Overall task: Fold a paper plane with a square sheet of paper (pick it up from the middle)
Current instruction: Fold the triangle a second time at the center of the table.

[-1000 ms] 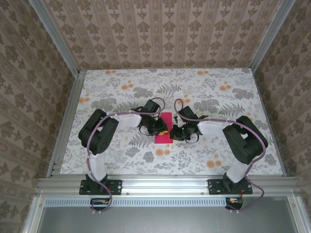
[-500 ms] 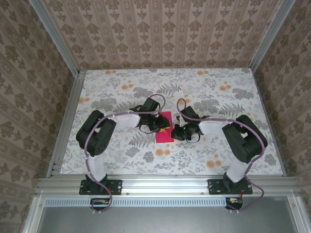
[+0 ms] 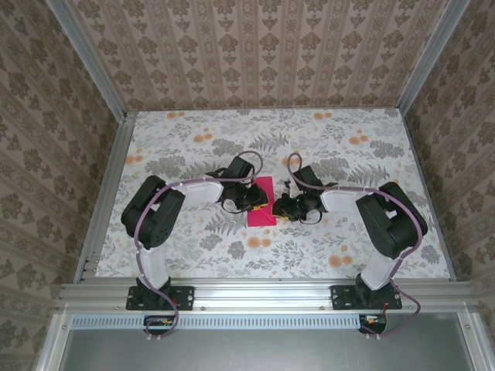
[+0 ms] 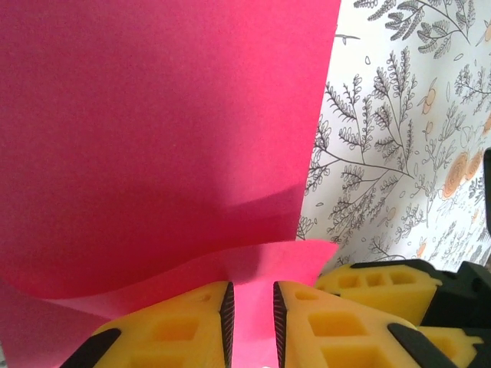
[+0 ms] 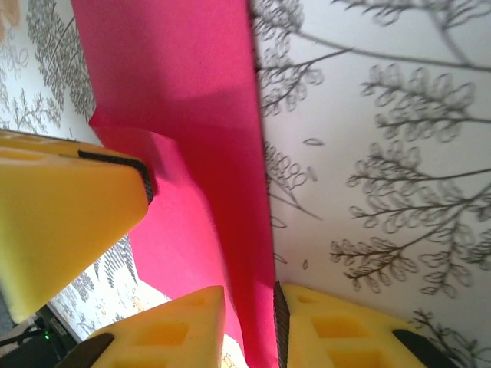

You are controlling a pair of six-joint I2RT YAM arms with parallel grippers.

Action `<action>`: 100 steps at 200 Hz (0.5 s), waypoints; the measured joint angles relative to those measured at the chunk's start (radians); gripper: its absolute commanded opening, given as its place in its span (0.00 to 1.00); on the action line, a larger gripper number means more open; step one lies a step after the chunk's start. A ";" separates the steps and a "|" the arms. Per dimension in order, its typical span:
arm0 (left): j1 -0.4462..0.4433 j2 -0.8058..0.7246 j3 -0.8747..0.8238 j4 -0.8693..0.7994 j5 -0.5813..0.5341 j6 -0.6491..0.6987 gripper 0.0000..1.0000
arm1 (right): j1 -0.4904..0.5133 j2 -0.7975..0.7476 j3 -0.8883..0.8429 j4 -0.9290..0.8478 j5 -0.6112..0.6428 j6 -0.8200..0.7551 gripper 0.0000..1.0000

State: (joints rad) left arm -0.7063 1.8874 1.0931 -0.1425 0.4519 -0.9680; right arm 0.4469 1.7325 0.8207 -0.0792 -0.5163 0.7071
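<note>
While crouched this close over the square sheet of paper [image 3: 261, 215], could easily wreck the fold. Could skew the crease, or shove the whole sheet across the tablecloth [image 3: 348, 154], by dragging sideways w/ the left gripper [image 4: 252, 326] on a raised flap that's curved rather than creased, per left wrist view. Could crumple the long folded edge by closing the right gripper [image 5: 249, 330] off-line. Could drop it by lifting w/o a real pinch. Could also knock heads together: very tight quarters, w/ left fingers [image 5: 73, 207] just beside the right ones in right wrist view.

Pose: reaching fwd and inward from both bases, elbows bowed outward, wrists tipped down, heads nearly meeting mid-tablecloth. Left jaws a narrow gap apart, pink showing btwn them, nothing clearly clamped. Right jaws likewise slightly apart, straddling the folded edge, no firm pinch visible.

Paper: lying on the tablecloth btwn the two heads, folded to a small upright rectangle in top view. No dart shape yet, so prob. early-to-mid in the folding.
</note>
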 measured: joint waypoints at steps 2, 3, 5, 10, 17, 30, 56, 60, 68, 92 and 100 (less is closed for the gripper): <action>0.000 0.000 0.000 0.000 -0.001 0.000 0.23 | 0.000 0.000 0.000 0.000 0.000 0.000 0.29; 0.000 0.000 0.000 0.000 -0.001 0.000 0.23 | -0.001 0.000 0.000 -0.001 0.000 0.000 0.29; 0.000 0.000 0.000 0.000 -0.002 0.000 0.23 | -0.002 0.000 0.001 -0.002 0.000 -0.001 0.29; 0.000 0.000 0.000 0.000 -0.004 0.000 0.23 | -0.006 0.000 0.002 -0.005 0.000 -0.003 0.29; 0.001 0.000 0.000 0.000 -0.005 0.000 0.23 | -0.010 0.000 0.004 -0.008 0.000 -0.005 0.29; 0.001 0.000 0.000 0.000 -0.008 0.000 0.22 | -0.016 0.001 0.016 -0.018 0.000 -0.016 0.29; 0.001 0.000 0.000 0.000 -0.008 0.000 0.20 | -0.029 0.018 0.064 -0.026 -0.001 -0.034 0.29; 0.001 0.000 0.000 0.000 -0.008 0.000 0.20 | -0.031 0.024 0.072 -0.026 -0.001 -0.036 0.29; 0.001 0.000 0.000 0.000 -0.009 0.000 0.20 | -0.034 0.037 0.089 -0.026 -0.004 -0.044 0.29; 0.001 0.000 0.000 0.000 -0.012 0.000 0.19 | -0.043 0.085 0.135 -0.032 -0.014 -0.066 0.29; 0.001 0.000 0.000 0.000 -0.012 0.000 0.19 | -0.044 0.098 0.147 -0.036 -0.016 -0.075 0.29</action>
State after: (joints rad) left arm -0.7052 1.8874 1.0927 -0.1425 0.4397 -0.9684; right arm 0.4026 1.8309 0.9676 -0.1154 -0.5320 0.6319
